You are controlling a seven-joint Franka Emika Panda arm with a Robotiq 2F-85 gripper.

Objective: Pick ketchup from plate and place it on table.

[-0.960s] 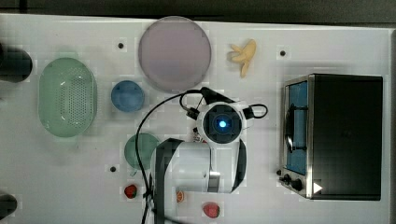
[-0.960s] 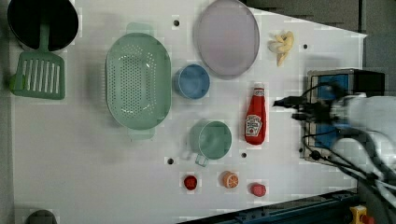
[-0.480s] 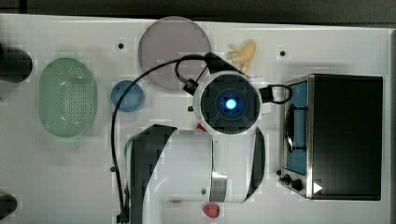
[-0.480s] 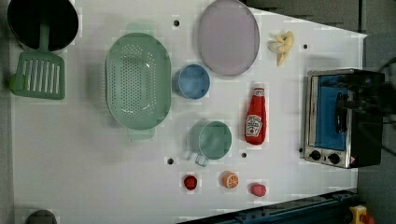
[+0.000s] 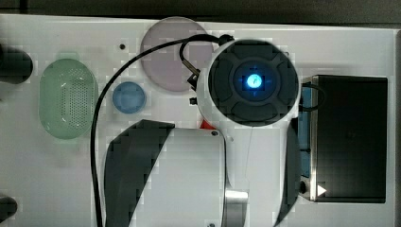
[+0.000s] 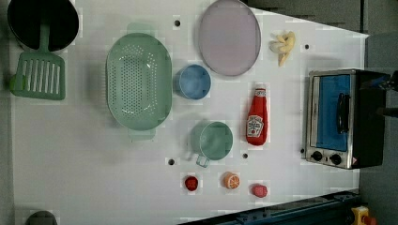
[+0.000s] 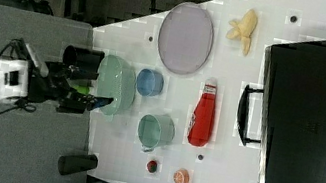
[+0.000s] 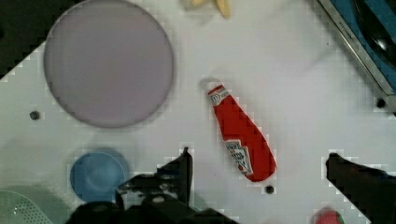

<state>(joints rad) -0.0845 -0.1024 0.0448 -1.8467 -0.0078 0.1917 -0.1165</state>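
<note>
Red plastic, white-capped and banded with a whitish label, the small ketchup bottle (image 6: 256,118) lies flat on the broad white table (image 6: 84,164) with its cap towards the large round lilac-grey plate (image 6: 229,37); it sits well off that plate, which appears bare; in the left view the bottle rests between the pale green handled cup (image 6: 211,140) on its left and the silver toaster oven with a blue glass door (image 6: 339,119) on its right; a small blue round bowl (image 6: 193,81) stands just beside the plate's rim, next to the green perforated oval basket (image 6: 139,80); in the wrist view the black gripper (image 8: 258,164) hangs above the table with its fingers (image 8: 182,168) spread wide and holding nothing, the bottle's base between them below.
</note>
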